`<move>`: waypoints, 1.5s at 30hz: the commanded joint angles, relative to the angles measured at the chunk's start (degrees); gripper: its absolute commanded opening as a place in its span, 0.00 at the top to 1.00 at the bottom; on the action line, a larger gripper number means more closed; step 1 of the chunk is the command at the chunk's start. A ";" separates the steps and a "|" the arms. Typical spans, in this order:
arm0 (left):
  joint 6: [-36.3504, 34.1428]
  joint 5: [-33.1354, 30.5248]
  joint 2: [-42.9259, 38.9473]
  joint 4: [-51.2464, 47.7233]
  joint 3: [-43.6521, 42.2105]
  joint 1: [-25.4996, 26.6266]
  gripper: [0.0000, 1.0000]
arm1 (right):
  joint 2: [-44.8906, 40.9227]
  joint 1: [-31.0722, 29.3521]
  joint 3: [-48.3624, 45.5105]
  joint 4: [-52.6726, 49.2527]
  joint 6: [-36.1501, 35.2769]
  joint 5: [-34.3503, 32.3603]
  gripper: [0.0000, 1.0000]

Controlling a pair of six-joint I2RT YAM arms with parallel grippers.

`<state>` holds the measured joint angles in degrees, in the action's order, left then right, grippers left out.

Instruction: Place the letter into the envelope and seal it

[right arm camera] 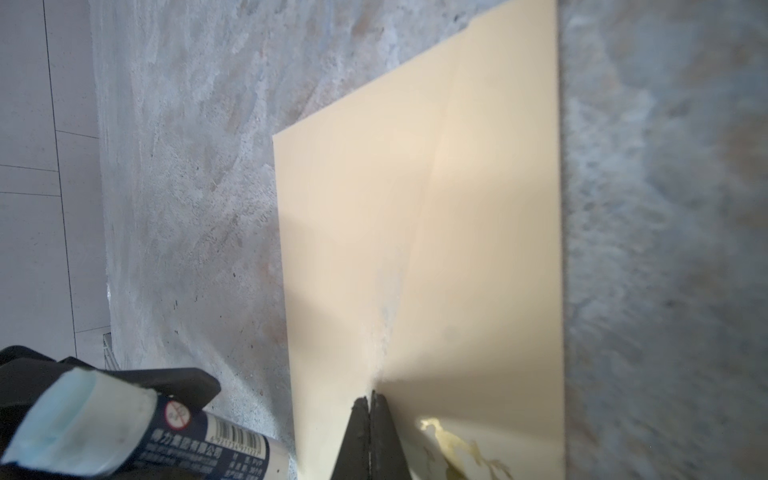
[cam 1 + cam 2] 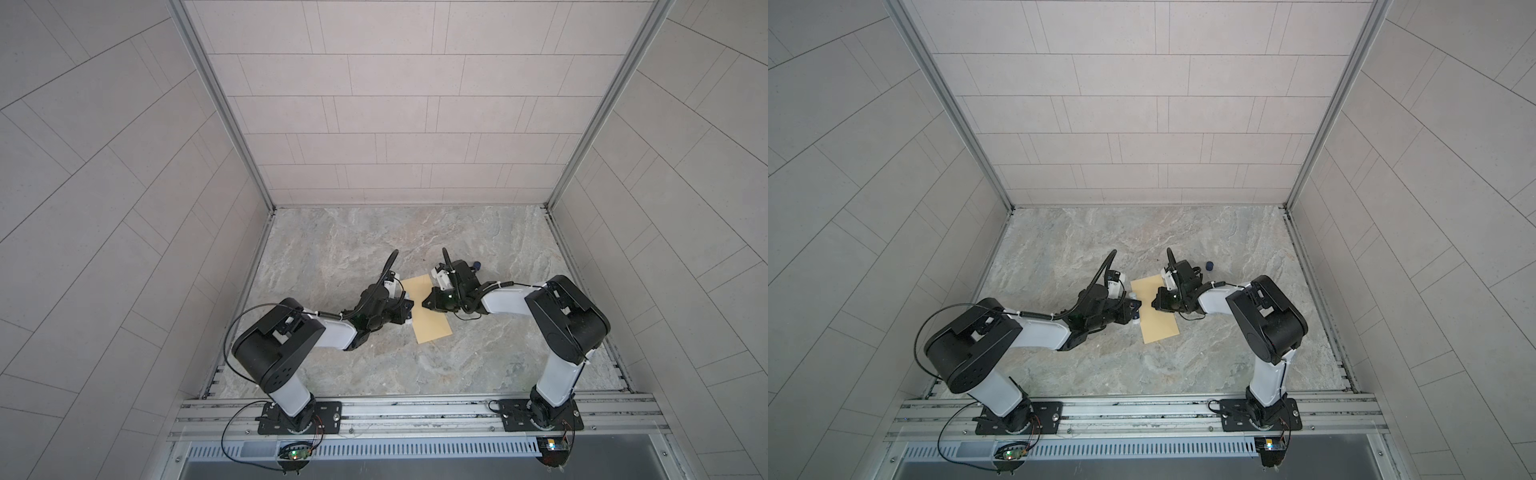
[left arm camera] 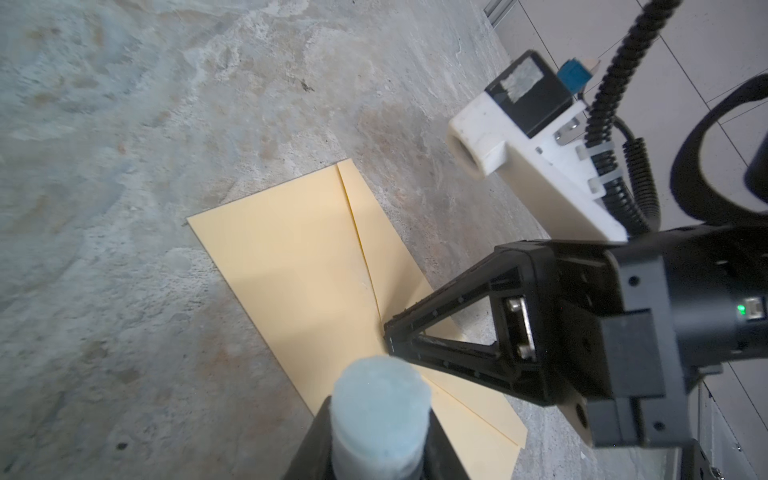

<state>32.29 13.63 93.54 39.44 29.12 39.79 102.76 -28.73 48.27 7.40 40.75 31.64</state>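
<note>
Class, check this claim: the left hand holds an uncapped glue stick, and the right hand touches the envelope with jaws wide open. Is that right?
No. The right hand has its jaws shut, not wide open; the right wrist view shows its tips together on the envelope. The left hand does hold the uncapped glue stick.

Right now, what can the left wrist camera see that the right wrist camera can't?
Only the left wrist view shows the white camera mount and coiled black cable on the right arm. Only the right wrist view shows the barcode label on the glue stick. Both show the envelope, the marble table, the glue stick's pale tip, and the right gripper, jaws shut, touching the envelope.
</note>
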 commanded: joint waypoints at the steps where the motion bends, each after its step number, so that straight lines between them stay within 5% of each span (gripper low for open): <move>1: -1.33 -0.67 -3.53 -2.25 2.68 0.18 1.00 | -2.86 0.41 1.16 -3.25 -0.39 0.75 0.99; 11: -2.36 -1.37 -2.86 -5.98 7.94 -0.49 1.00 | -11.39 3.97 4.92 -8.30 -3.49 -0.21 0.97; 45: -1.53 -0.37 11.93 -3.05 12.11 -3.31 1.00 | 7.76 3.51 13.57 -15.27 -9.22 -4.61 1.00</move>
<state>31.16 13.89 103.94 36.75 41.28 36.75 109.16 -24.86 62.33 -6.63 32.73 29.02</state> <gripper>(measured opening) 0.275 0.047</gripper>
